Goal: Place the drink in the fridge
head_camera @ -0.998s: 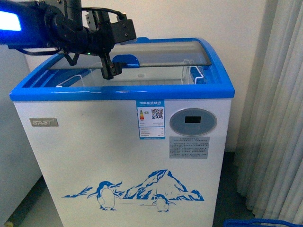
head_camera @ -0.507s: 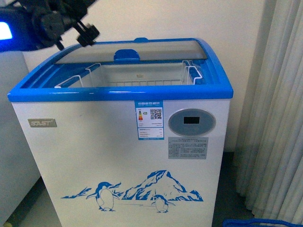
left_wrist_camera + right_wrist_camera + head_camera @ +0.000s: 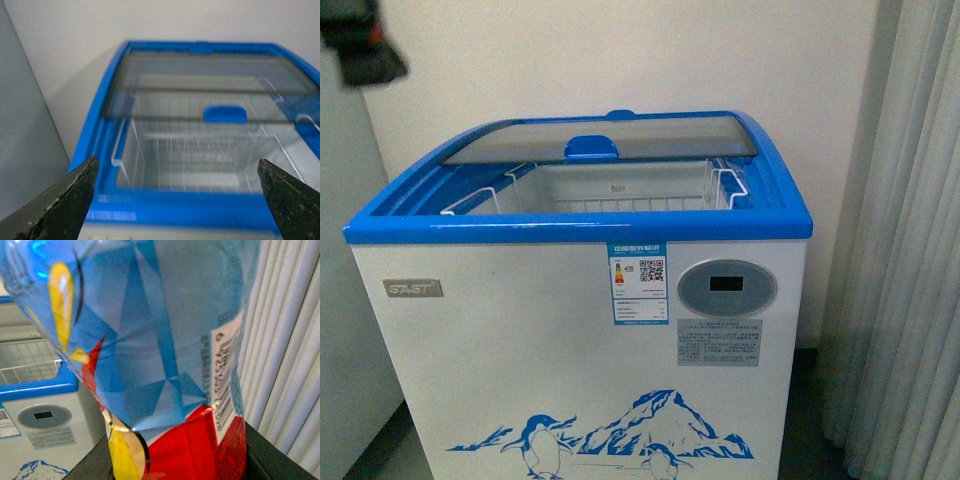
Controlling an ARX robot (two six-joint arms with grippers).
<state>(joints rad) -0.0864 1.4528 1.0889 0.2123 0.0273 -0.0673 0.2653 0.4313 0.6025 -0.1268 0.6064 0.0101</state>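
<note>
The fridge point(image 3: 580, 330) has its lid point(image 3: 610, 138) pushed back, so the basket point(image 3: 620, 190) inside is open. The right gripper point(image 3: 180, 460) pinches the drink point(image 3: 150, 340) outside the fridge, not in it yet. The left gripper point(image 3: 177, 170) hangs above, spread wide and empty.

L arm point(image 3: 360, 45) is nearly gone from the front view. 1 s ago it reached across the fridge point(image 3: 580, 330) w/ the left tool point(image 3: 177, 170) hanging just by the blue lid handle point(image 3: 592, 148). 0.5 s ago it had lifted toward the upper-left corner, and now only a dark blurred bit shows there (its blue light no longer in sight). The view itself has shifted too: fridge sits lower in frame, penguin decal point(image 3: 545, 445) is cut off at the bottom edge, and the blue object at lower right is out of frame.
</note>
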